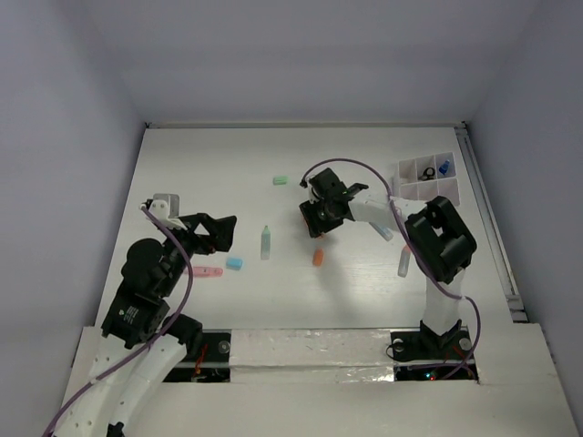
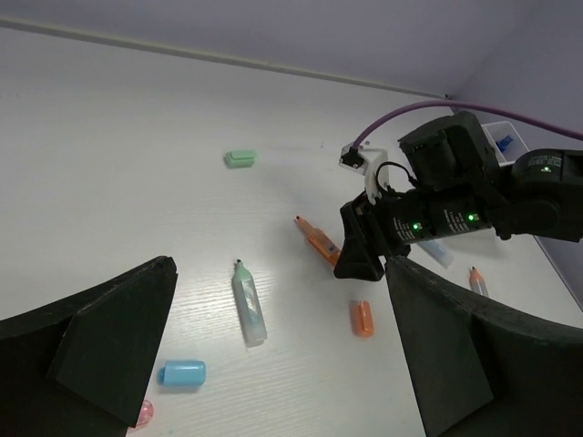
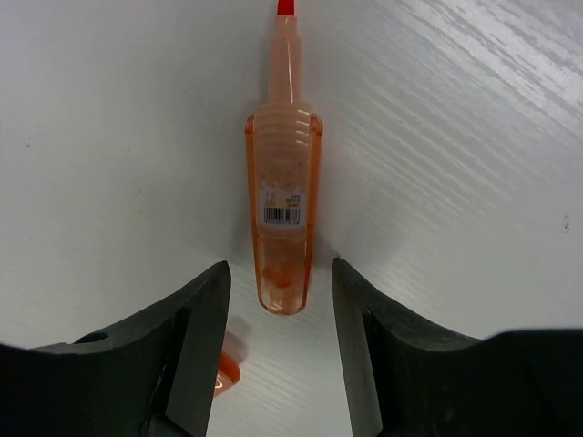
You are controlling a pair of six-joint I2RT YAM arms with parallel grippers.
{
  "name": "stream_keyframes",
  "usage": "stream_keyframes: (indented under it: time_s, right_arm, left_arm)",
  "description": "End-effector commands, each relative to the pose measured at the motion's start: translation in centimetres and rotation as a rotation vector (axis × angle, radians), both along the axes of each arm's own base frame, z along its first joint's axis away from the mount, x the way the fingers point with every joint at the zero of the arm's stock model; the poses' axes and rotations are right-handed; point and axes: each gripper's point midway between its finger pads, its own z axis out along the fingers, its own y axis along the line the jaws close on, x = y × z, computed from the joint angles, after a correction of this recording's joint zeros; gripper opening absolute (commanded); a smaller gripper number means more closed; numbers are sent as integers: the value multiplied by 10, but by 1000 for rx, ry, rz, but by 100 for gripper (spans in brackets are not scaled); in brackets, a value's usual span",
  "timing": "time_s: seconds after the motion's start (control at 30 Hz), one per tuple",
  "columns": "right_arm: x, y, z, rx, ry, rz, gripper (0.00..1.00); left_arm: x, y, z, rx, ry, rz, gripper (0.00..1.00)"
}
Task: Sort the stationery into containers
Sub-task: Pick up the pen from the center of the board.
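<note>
An uncapped orange highlighter (image 3: 282,209) lies flat on the white table. My right gripper (image 3: 281,271) is open and low over it, one finger on each side of its rear end, not closed on it. From above, the right gripper (image 1: 316,221) hides most of the highlighter. An orange cap (image 1: 318,258) lies just near of it. My left gripper (image 1: 221,234) is open, empty and held above the table. A mint pen (image 2: 248,303), a blue cap (image 2: 182,372) and the orange cap (image 2: 362,318) lie below it. The white divided tray (image 1: 428,189) stands at the back right.
A mint cap (image 1: 281,180) lies toward the back. A pink pen (image 1: 204,271) lies left of the blue cap (image 1: 234,264). A grey pen (image 1: 404,261) and a light-blue pen (image 1: 386,231) lie by the right arm. The tray holds a blue clip (image 1: 444,167) and a black ring (image 1: 426,171).
</note>
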Motion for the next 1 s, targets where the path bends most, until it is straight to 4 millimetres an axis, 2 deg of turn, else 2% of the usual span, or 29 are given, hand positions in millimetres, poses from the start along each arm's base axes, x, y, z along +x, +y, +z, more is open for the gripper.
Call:
stream_keyframes:
  time_s: [0.0, 0.07, 0.1, 0.13, 0.23, 0.27, 0.3, 0.37, 0.4, 0.43, 0.5, 0.53, 0.57, 0.6, 0.63, 0.67, 0.73, 0.8, 0.87, 0.97]
  right_arm:
    - [8, 1, 4, -19, -18, 10, 54]
    - [7, 1, 2, -16, -18, 11, 49]
    - [6, 2, -1, -11, -15, 14, 41]
    - [7, 1, -1, -15, -19, 13, 24]
    - [16, 3, 12, -1, -68, 1, 5]
    - [18, 4, 19, 11, -84, 1, 4]
    - [21, 10, 40, 57, -126, 7, 4]
    - [24, 15, 68, 109, -177, 13, 3]
    - [21, 22, 83, 142, -204, 31, 3]
    - [20, 22, 110, 186, -253, 35, 3]
    - [6, 33, 130, 247, -276, 80, 3]
    - [1, 33, 146, 287, -301, 85, 3]
    - [-9, 36, 144, 298, -290, 100, 4]
    - [-18, 43, 156, 337, -312, 117, 4]
    - [-21, 45, 151, 339, -305, 120, 4]
    - [-24, 43, 159, 360, -321, 114, 4]
    - [-36, 49, 157, 394, -320, 128, 4]
    - [-43, 49, 162, 433, -326, 139, 4]
    - [-52, 53, 164, 454, -313, 162, 4]
    - [-61, 57, 164, 461, -305, 189, 4]
  left_arm:
    - [6, -4, 9, -8, -35, -14, 99]
    - [8, -3, 8, -7, -31, -5, 99]
    - [9, -4, 7, -8, -29, -9, 99]
    - [7, -9, 8, -13, -30, -36, 98]
    - [10, -15, 6, -22, -17, -60, 96]
    - [11, -17, 5, -26, -13, -69, 93]
    - [11, -23, 3, -34, -3, -94, 91]
    - [13, -36, -2, -57, 23, -150, 88]
    - [14, -44, -11, -92, 59, -175, 88]
    - [19, -53, -14, -118, 68, -208, 87]
    - [19, -70, -31, -165, 122, -278, 85]
    - [25, -77, -31, -215, 131, -291, 83]
    - [26, -81, -32, -235, 134, -305, 81]
    - [32, -84, -32, -274, 129, -305, 74]
    - [32, -87, -29, -280, 105, -317, 70]
    - [35, -90, -29, -313, 112, -310, 66]
    - [37, -100, -27, -340, 101, -317, 58]
    - [45, -102, -24, -338, 93, -278, 57]
    - [49, -113, -29, -328, 107, -292, 58]
    - [49, -129, -26, -356, 100, -344, 58]
